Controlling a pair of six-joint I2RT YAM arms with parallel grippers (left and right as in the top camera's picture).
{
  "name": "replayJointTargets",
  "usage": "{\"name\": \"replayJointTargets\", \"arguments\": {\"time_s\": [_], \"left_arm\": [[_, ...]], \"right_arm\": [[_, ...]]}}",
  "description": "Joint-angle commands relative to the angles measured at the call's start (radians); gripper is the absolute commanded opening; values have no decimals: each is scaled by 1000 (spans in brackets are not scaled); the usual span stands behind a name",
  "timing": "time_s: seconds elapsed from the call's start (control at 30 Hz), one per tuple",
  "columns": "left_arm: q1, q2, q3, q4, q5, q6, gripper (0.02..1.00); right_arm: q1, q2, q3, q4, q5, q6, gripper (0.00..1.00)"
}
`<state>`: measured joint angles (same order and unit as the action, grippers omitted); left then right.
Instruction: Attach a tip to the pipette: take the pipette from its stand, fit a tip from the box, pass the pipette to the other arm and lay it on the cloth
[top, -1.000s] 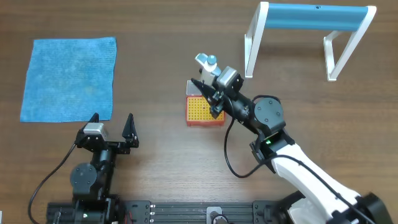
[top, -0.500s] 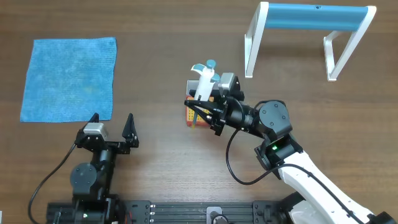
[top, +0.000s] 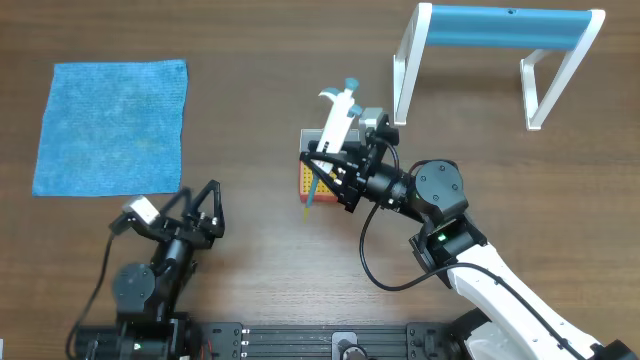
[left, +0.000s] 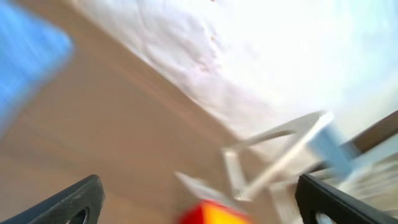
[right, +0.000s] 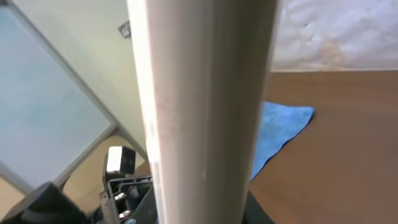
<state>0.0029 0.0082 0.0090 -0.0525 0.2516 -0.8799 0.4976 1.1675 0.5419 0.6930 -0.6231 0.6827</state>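
My right hand (top: 338, 162) clamped on pipette (top: 338, 112); left hand (top: 198, 208) open. Risk: misaligned handover, tip (top: 311, 188) knocks off, pipette slips.

Two robot arms, both wearing black at the joints.
The left arm (top: 150, 270) is trailing a thin black cable (top: 95, 290) and carrying a pale camera block (top: 138, 210). The right arm (top: 440, 190) is wearing a smooth white shell (top: 500, 290), with a small green light (top: 432, 238) glowing. The left hand (top: 198, 205) and right hand (top: 335, 168) are showing black fingers.
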Motion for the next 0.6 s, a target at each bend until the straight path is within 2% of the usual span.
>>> {"name": "replayJointTargets", "arguments": {"time_s": [0.03,0.13,0.17,0.23,0.3,0.43,0.53,0.57,0.6], "left_arm": [[-4,-5,-3,13,107,-403,996],[-3,-4,-3,11,93,-409,993],[-3,-4,-3,14,96,-395,993],[-3,-3,-1,37,152,-341,996],[-3,2,16,50,194,-314,996],[-3,64,91,48,326,-257,996],[-3,185,165,23,418,-192,996],[-3,293,220,23,496,-148,996],[-3,335,242,24,529,-127,996]], "right_arm": [[3,-12,18,58,61,85,73],[3,-12,18,56,22,136,73],[3,-12,18,56,-24,137,71],[3,-12,18,29,-173,136,71],[3,-12,18,-29,-249,137,71],[3,-12,18,-209,-328,146,71],[3,-12,17,-215,-433,218,71],[3,-12,17,-214,-497,253,71],[3,-12,17,-213,-512,268,73]]}}
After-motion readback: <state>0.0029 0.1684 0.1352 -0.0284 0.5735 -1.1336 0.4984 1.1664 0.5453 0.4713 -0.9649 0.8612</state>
